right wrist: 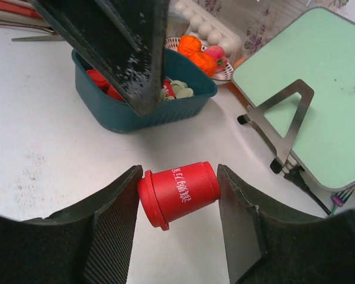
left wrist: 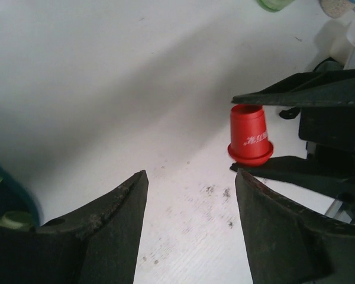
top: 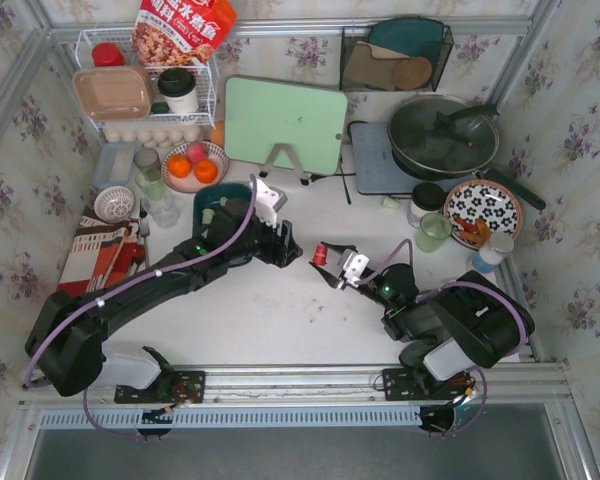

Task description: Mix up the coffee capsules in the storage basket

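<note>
My right gripper is pinching one red coffee capsule end to end, its rim against one finger and its narrow end against the other, held sideways over the white table near the storage basket. My left gripper stands spread with nothing between its fingers, its tips close to that capsule and facing it. The other coffee capsules, red and pale green, lie in the dark teal basket, with the oranges just behind it.
</note>
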